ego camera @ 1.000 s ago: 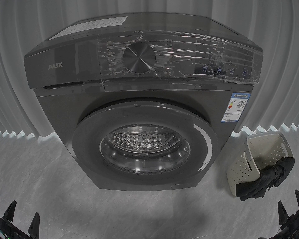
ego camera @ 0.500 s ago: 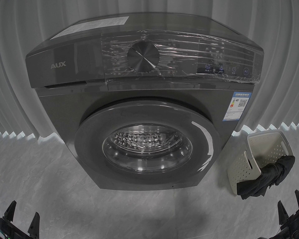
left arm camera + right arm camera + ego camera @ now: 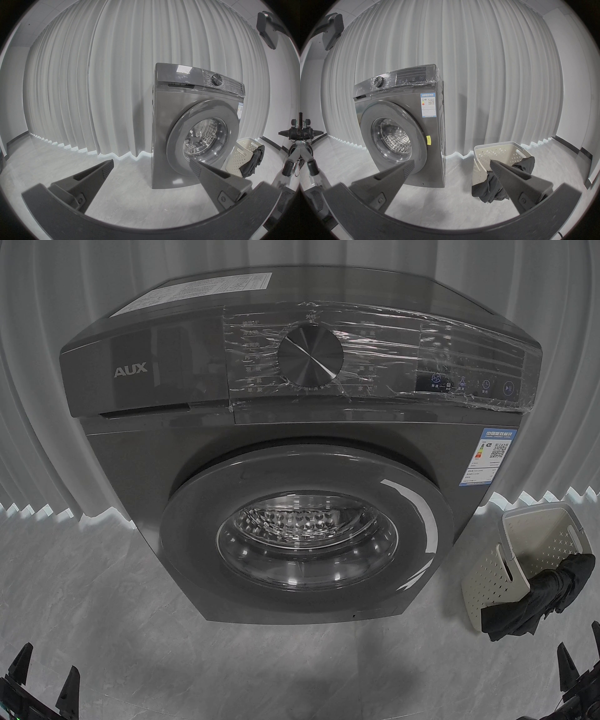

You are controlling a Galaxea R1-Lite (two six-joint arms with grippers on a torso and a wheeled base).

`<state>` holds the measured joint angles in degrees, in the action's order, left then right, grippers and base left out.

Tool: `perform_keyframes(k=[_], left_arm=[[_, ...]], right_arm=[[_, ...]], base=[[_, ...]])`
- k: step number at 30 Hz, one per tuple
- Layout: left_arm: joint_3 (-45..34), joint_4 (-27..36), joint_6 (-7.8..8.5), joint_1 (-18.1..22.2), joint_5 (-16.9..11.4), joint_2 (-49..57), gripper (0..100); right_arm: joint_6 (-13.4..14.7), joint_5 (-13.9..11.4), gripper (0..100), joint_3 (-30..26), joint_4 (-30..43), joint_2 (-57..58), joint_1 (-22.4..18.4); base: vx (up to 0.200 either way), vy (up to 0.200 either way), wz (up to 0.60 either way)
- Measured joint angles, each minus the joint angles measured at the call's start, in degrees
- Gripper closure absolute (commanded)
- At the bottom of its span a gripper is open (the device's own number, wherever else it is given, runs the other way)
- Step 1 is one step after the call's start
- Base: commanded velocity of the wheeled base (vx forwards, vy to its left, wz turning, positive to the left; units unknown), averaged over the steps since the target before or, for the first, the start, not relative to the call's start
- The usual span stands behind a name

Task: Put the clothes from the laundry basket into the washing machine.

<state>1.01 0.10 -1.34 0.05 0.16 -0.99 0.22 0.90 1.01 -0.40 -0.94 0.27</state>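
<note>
In the head view, machine and basket have slid a touch to the right since a second ago, while both arms keep their places. Far left, near the robot, the left end effector [image 3: 151, 163] hangs low over the floor [image 3: 125, 615], fingers spread wide, nothing between them. Centre stage, the washing machine [image 3: 300, 427] stands against the pleated curtain [image 3: 37, 396], its round door [image 3: 306, 534] closed and the steel drum gleaming through the glass. Up on the film-wrapped panel sits the dial [image 3: 310, 355], and a label [image 3: 487, 455] is stuck on the front at the right. Just beside the machine's right side, the laundry basket [image 3: 494, 577] stands on the floor, and the dark clothes [image 3: 531, 605] lie inside it, draped over its near rim and hanging down the outside. Far right, the right end effector [image 3: 452, 162] hangs low too, released, gripping nothing, near the basket and apart from it.
</note>
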Motion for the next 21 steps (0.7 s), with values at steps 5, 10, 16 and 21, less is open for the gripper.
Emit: perform_keyframes(k=[5, 10, 16, 21], left_arm=[[0.0, 0.0, 0.04, 0.0, 0.0, 0.0, 0], [0.0, 0.0, -0.02, 0.0, 0.0, 0.0, 0], [0.0, 0.0, -0.05, 0.0, 0.0, 0.0, 0], [0.0, 0.0, -0.02, 0.0, 0.0, 0.0, 0]], right_arm=[[0.0, 0.0, 0, 0.0, 0.0, 0.0, -0.1], [-0.1, 0.0, 0, 0.0, 0.1, 0.0, -0.2], [-0.1, 0.0, 0, 0.0, 0.1, 0.0, -0.2], [0.2, 0.0, 0, 0.0, 0.1, 0.0, -0.2]], base=[[0.000, 0.000, 0.00], [0.040, 0.000, 0.00], [0.167, 0.000, 0.00], [0.000, 0.000, 0.00]])
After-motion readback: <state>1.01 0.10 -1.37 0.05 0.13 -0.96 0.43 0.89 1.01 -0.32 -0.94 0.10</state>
